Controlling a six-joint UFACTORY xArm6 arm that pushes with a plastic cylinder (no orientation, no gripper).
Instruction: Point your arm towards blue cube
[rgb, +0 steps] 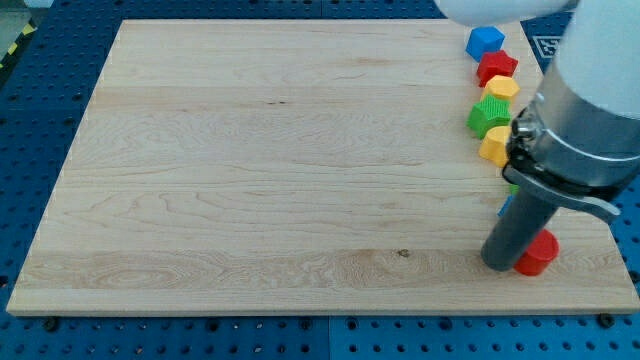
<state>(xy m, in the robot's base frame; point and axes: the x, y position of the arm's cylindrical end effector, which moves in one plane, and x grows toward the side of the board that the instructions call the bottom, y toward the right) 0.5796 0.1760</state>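
The blue cube sits near the board's top right corner. Below it runs a column of blocks: a red star-like block, a yellow hexagon-like block, a green star-like block and a yellow block. My tip rests on the board near the view's bottom right, far below the blue cube. A red cylinder touches the rod's right side. A sliver of another blue block shows behind the rod, and a green sliver above it.
The wooden board lies on a blue perforated table. The arm's white and grey body covers the board's right edge and hides part of the block column.
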